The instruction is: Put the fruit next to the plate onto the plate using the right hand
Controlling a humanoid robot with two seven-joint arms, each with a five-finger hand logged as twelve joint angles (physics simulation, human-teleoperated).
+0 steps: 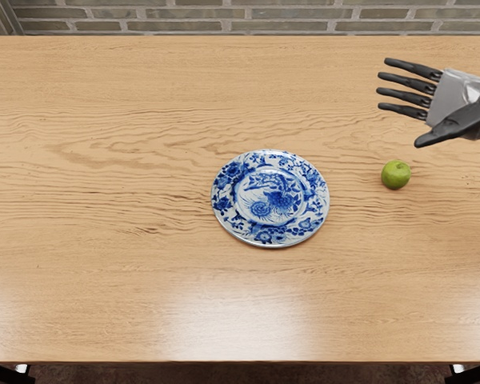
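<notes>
I see my right hand (436, 98), grey with dark fingers (408, 82), coming in from the right edge of the picture near the far side of the table. The four fingers are stretched out straight and spread apart, pointing left, with the thumb angled below them. The hand is wide and holds nothing.

Below the hand, and apart from it, a small round green fruit (396, 174) sits on the light wooden table (104, 200). Nothing touches it.

To the left of the fruit, with bare wood between them, a round white plate with a blue floral pattern (270, 198) lies flat near the middle of the table. The fruit is beside the plate, not on it.

Along the top edge, behind the table, runs a strip of grey brick wall (224, 16).
</notes>
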